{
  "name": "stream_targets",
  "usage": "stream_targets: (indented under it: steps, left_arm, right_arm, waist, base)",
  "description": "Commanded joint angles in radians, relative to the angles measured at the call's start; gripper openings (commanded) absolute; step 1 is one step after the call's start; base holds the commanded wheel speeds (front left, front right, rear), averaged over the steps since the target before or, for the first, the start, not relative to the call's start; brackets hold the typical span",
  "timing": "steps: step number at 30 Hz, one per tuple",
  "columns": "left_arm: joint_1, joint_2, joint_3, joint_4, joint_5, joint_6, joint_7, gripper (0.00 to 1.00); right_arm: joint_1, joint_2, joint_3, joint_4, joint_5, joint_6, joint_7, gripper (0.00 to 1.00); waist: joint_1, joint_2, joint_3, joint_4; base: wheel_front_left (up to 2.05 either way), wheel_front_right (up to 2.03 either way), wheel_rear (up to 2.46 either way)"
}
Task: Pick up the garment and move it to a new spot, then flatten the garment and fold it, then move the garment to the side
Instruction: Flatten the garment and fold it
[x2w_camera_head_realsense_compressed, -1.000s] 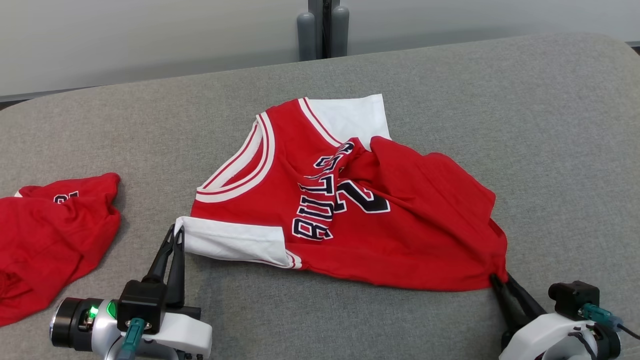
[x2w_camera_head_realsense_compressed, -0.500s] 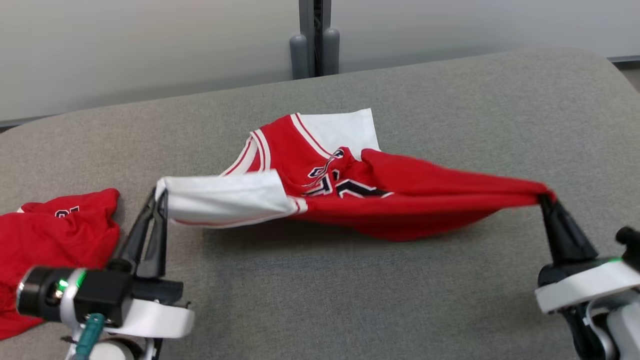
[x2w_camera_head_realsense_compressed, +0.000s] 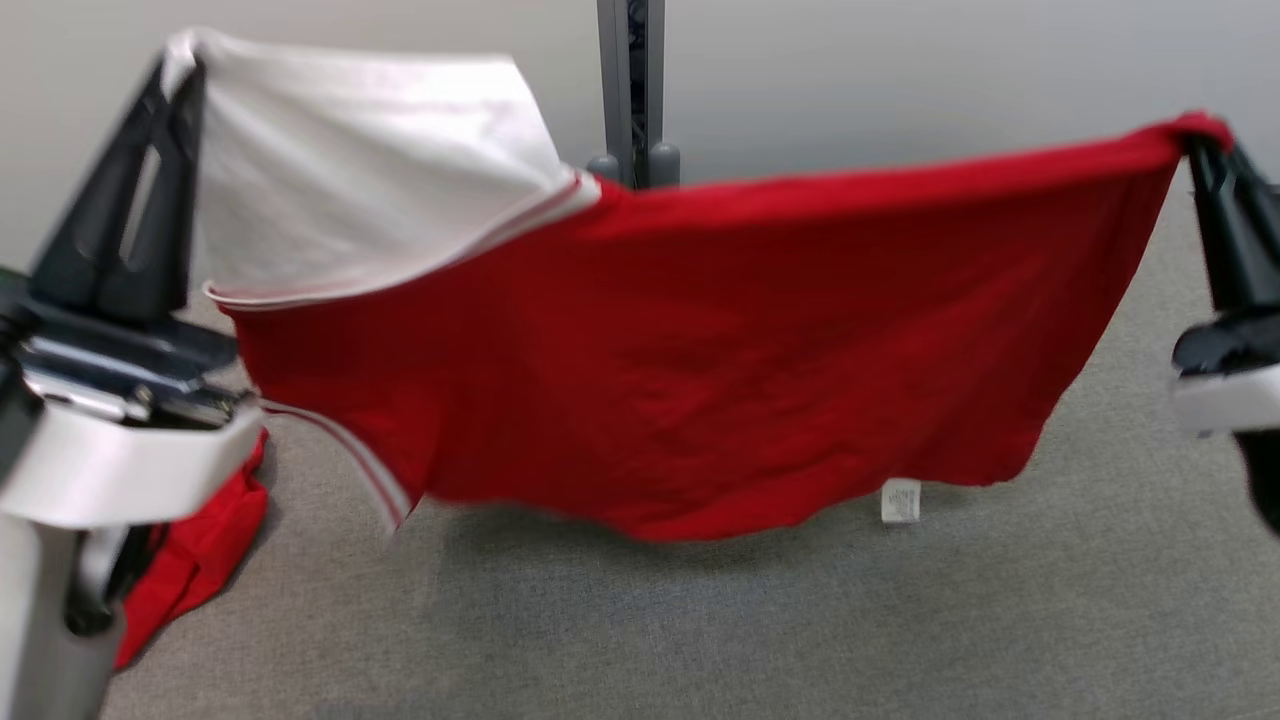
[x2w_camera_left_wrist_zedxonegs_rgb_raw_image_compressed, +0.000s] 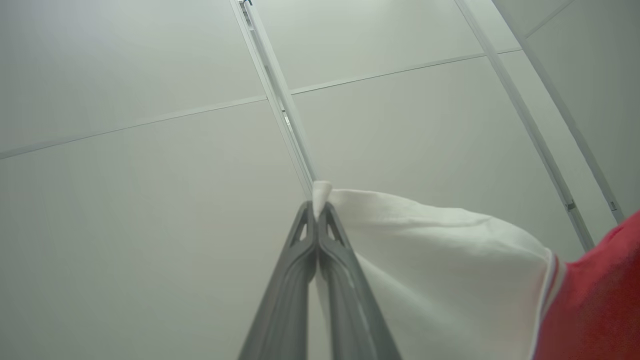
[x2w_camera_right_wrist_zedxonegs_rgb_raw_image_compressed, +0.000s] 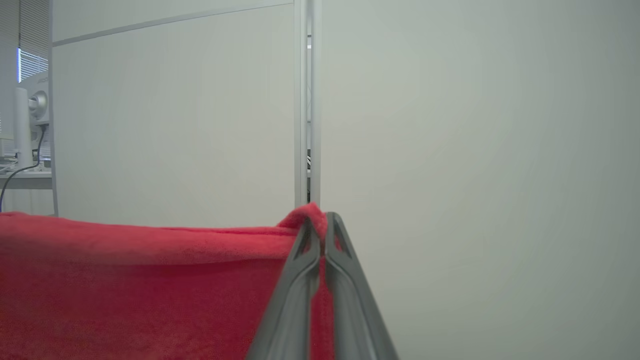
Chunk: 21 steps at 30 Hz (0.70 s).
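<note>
Shirt (x2w_camera_head_realsense_compressed: 700, 350) now lifted clear, hanging spread. Left gripper (x2w_camera_head_realsense_compressed: 180, 72) pinches the white sleeve (x2w_camera_head_realsense_compressed: 350, 170), right gripper (x2w_camera_head_realsense_compressed: 1203, 150) the red corner (x2w_camera_head_realsense_compressed: 1150, 155), ready for flattening.

the left gripper (x2w_camera_head_realsense_compressed: 178, 75) has two long, tapering matte-black fingers (x2w_camera_head_realsense_compressed: 100, 230) with slotted cut-outs, set on a dark glossy block (x2w_camera_head_realsense_compressed: 110, 350) above a smooth white wrist shell (x2w_camera_head_realsense_compressed: 120, 470). the right gripper (x2w_camera_head_realsense_compressed: 1205, 160) looks alike.

right gripper (x2w_camera_right_wrist_zedxonegs_rgb_raw_image_compressed: 320, 220) | jaws pinching red garment (x2w_camera_right_wrist_zedxonegs_rgb_raw_image_compressed: 140, 290) corner | pale wall (x2w_camera_right_wrist_zedxonegs_rgb_raw_image_compressed: 475, 125) behind
</note>
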Motion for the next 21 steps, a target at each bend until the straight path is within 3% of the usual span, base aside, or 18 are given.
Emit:
stream_targets:
  steps: [1, 10, 16, 21]
  left_arm:
    - [-0.056, 0.016, 0.008, 0.002, -0.015, -0.020, 0.016, 0.00]
    - [-0.256, 0.057, 0.022, 0.065, -0.057, -0.075, 0.050, 0.00]
    - [-0.321, 0.067, 0.002, 0.147, -0.089, -0.100, 0.063, 0.00]
    - [-0.451, 0.088, -0.078, 0.302, -0.066, -0.128, 0.037, 0.00]
  right_arm:
    - [-0.056, -0.028, 0.009, 0.016, 0.008, 0.000, 0.017, 0.00]
    - [-0.248, -0.089, 0.024, 0.068, 0.046, 0.000, 0.056, 0.00]
    - [-0.314, -0.066, 0.050, 0.131, 0.046, 0.000, 0.077, 0.00]
    - [-0.438, -0.013, 0.121, 0.268, 0.018, 0.000, 0.077, 0.00]
  waist:
    - [0.0000, -0.0001, -0.015, -0.003]
    - [0.0000, -0.0001, -0.032, -0.001]
    - [0.0000, -0.0001, -0.016, -0.007]
    - [0.0000, -0.0001, 0.048, -0.011]
  base:
    - [0.00, 0.00, 0.00]
    - [0.00, 0.00, 0.00]
    - [0.00, 0.00, 0.00]
    - [0.00, 0.00, 0.00]
